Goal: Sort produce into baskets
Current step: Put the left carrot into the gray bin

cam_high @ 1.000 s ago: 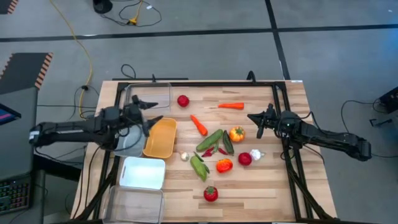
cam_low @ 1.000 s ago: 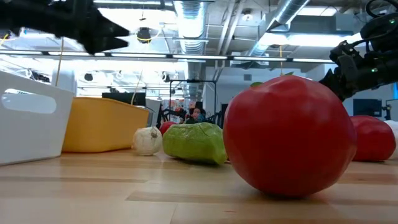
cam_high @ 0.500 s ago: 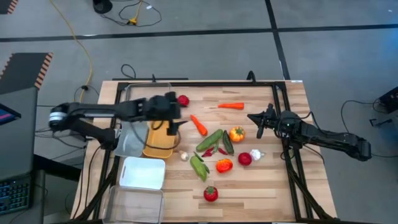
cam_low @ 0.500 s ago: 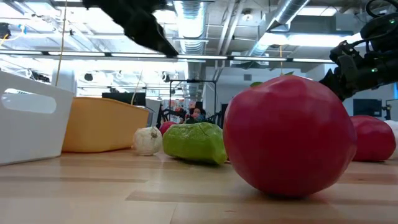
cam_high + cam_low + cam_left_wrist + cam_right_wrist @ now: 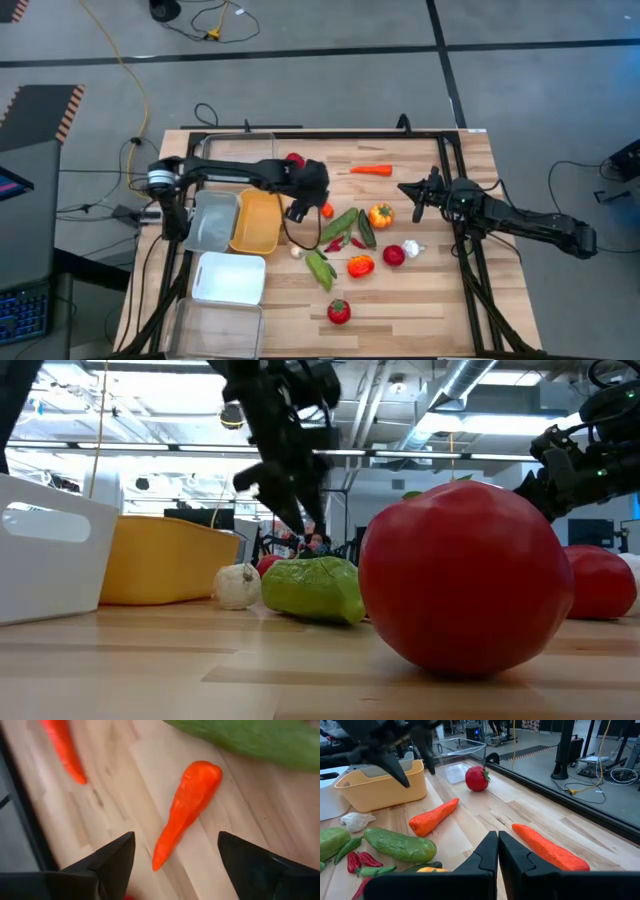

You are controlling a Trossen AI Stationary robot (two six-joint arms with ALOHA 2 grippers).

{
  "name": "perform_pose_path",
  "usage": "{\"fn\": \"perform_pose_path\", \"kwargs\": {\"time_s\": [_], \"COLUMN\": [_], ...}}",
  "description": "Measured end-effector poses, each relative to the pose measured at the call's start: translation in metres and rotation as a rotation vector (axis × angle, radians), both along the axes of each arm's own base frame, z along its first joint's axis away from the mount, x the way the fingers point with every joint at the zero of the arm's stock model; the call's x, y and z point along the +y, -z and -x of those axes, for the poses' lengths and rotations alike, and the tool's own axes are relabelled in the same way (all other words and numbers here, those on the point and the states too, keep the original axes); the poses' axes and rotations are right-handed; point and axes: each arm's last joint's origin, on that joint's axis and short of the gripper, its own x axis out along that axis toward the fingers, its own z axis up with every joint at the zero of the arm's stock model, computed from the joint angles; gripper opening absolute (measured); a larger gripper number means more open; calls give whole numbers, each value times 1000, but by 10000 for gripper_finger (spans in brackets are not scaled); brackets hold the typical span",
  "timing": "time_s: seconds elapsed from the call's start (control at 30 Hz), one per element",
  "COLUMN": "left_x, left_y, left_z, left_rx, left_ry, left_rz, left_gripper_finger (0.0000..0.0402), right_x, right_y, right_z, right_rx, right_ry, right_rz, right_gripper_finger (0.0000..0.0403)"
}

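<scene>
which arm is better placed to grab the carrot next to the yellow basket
Left. Its end effector hangs open right over that carrot, fingers either side. The right end effector is shut and waits farther off, beyond the cucumbers.

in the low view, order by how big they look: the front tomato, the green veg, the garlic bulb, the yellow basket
1. front tomato, though it sits nearest the camera, which inflates it
2. yellow basket, partly hidden by the white one
3. green veg
4. garlic bulb

a lab or workshop: bare ceiling ducts (image 5: 470, 385), concrete floor (image 5: 540, 90) with loose cables (image 5: 125, 70), monitors.
</scene>
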Motion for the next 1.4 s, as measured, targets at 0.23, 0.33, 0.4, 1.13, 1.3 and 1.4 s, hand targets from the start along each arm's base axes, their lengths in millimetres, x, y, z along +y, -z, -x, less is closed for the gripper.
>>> {"fn": "perform_pose_path", "kwargs": {"time_s": [0.23, 0.33, 0.4, 1.13, 1.3, 1.4], "left_x": [5, 5, 4, 9, 10, 10], "left_y": [21, 24, 24, 73, 72, 70], "left_z": [-16, -15, -16, -34, -34, -35], "left_rx": [59, 64, 50, 74, 69, 58], "left_ry": [46, 56, 67, 99, 84, 77], "left_rz": [-8, 0, 28, 77, 81, 81], "left_gripper_finger": [225, 217, 215, 214, 196, 171], "right_x": [0, 0, 0, 0, 0, 0], "right_y": [0, 0, 0, 0, 0, 0], "right_z": [0, 0, 0, 0, 0, 0], "right_rx": [-1, -3, -3, -2, -2, -4], "right_ry": [0, 0, 0, -2, -2, -3], "right_rz": [0, 1, 1, -2, 0, 2], "right_gripper_finger": [43, 43, 43, 43, 43, 43]}}
